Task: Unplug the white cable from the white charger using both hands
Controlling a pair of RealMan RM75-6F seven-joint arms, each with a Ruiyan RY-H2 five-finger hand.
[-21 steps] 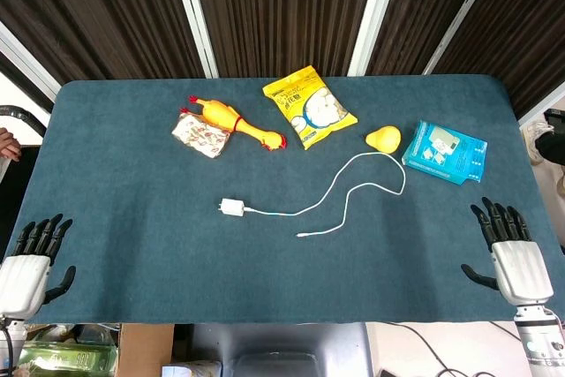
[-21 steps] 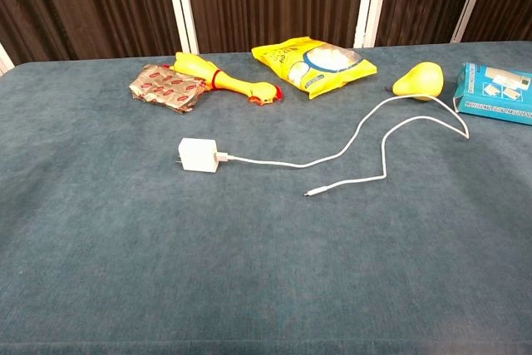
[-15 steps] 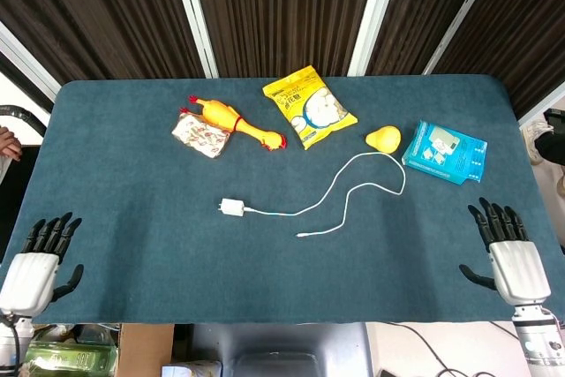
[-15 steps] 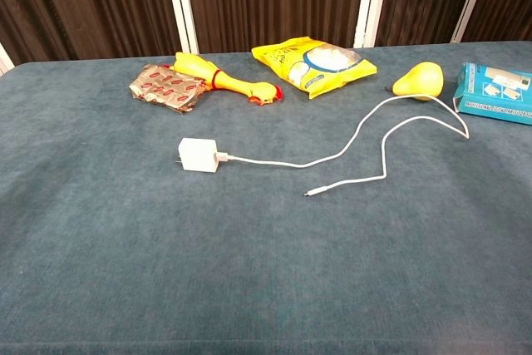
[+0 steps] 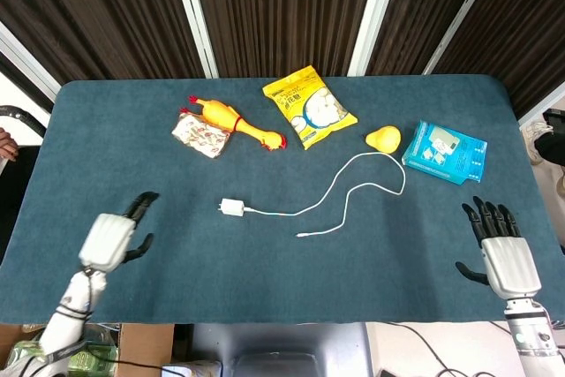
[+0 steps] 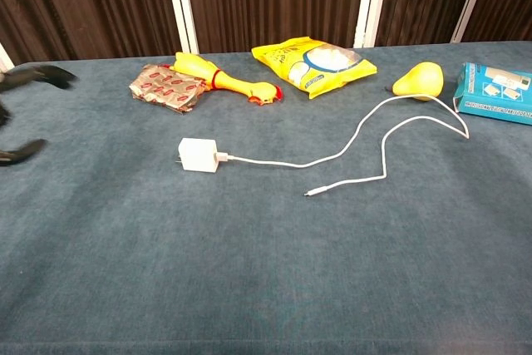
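A small white charger (image 5: 232, 207) (image 6: 198, 155) lies near the middle of the blue table. The white cable (image 5: 353, 184) (image 6: 366, 135) is plugged into its right side and loops toward the yellow pear, ending in a free tip at mid-table. My left hand (image 5: 112, 237) hovers over the table's left part, left of the charger, fingers spread and holding nothing; only its blurred fingertips (image 6: 37, 76) show at the chest view's left edge. My right hand (image 5: 505, 253) is at the table's near right corner, fingers apart, far from the cable.
At the back lie a patterned wrapper (image 5: 201, 136), a yellow rubber chicken (image 5: 237, 123), a yellow snack bag (image 5: 309, 105), a yellow pear (image 5: 383, 139) and a blue box (image 5: 445, 151). The table's front edge (image 5: 282, 320) runs near both hands.
My left hand has swung from the near left corner up and inward over the table, toward the charger. My right hand crept slightly inward. Charger and cable have not moved.
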